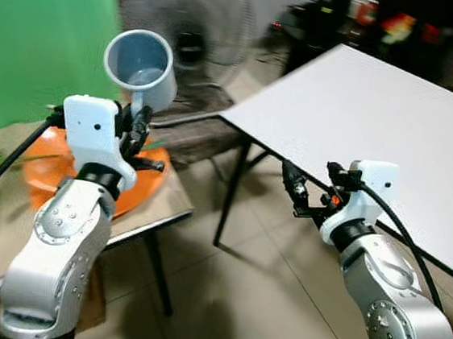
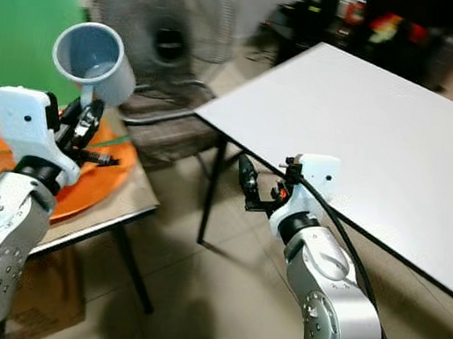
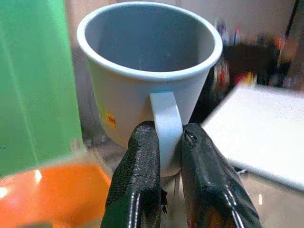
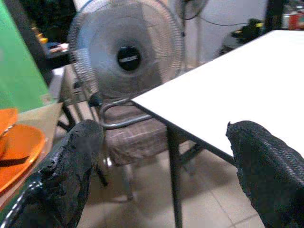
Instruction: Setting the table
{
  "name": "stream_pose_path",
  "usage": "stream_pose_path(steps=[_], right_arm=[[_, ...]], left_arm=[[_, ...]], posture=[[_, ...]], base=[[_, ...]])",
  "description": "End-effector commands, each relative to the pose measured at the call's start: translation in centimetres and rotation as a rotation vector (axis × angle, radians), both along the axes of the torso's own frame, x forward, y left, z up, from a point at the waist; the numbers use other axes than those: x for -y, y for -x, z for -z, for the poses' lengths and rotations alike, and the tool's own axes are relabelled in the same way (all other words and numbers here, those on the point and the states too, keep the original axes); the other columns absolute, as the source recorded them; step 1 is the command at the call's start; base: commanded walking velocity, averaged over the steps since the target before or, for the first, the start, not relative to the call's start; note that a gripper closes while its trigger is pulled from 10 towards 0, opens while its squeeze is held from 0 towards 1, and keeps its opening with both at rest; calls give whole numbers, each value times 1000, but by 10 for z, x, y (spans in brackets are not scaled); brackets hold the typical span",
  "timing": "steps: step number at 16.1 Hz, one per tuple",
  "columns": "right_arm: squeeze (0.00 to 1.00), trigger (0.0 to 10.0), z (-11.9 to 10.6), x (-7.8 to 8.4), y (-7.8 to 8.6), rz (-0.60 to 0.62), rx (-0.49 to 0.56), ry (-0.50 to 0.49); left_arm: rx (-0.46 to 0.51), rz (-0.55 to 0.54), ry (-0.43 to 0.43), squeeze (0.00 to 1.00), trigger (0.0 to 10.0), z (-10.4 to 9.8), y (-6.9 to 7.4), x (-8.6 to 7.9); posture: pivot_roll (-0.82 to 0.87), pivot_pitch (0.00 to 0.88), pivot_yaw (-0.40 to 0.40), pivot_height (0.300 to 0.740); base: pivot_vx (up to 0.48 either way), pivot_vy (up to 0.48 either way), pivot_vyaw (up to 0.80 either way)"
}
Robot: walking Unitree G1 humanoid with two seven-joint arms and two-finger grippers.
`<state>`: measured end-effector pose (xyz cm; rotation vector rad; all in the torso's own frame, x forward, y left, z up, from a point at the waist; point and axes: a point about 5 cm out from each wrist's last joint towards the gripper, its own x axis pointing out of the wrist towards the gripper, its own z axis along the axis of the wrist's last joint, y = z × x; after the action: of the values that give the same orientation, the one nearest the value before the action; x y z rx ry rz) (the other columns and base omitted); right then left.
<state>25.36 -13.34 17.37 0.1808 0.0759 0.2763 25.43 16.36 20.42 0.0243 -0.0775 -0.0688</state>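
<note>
We note the left gripper (image 3: 164,156) clamped on the handle of a pale grey-blue plastic mug (image 1: 141,67), held aloft above the orange plastic plate (image 1: 139,186) at the low side table's (image 1: 176,201) near edge. Right gripper (image 4: 166,156) spread wide (holding nothing) near the white rectangular table's (image 1: 376,137) corner.

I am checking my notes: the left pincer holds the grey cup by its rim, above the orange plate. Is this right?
Not quite. The left pincer holds the grey cup by its handle, not its rim; the left wrist view shows both fingers clamped on the handle. The rest holds: the cup is raised above the orange plate.
</note>
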Motion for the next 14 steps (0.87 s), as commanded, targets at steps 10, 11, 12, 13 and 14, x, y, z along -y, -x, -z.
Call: stream_pose_path(steps=[10,11,12,13,14], right_arm=[[0,10000,-12,5,-6,58,74,135],[0,10000,-10,4,-5,43,65,133],[0,10000,-9,2,-5,36,60,128],[0,10000,-9,1,-5,31,59,126],[0,10000,-8,-1,-5,22,55,125]], left_arm=[[-24,-34,86,0,10000,13,13,8],[26,-94,59,0,10000,12,13,4],[54,-160,88,0,10000,11,13,1],[52,-194,84,0,10000,12,13,-1],[13,-231,65,0,10000,17,14,-6]], posture=[[-75,0,-13,740],[-73,0,-16,740],[-66,0,-23,740],[-62,0,-28,740],[-60,0,-35,740]], base=[[0,0,-735],[0,0,-750],[0,0,-756],[0,0,-750],[0,0,-756]])
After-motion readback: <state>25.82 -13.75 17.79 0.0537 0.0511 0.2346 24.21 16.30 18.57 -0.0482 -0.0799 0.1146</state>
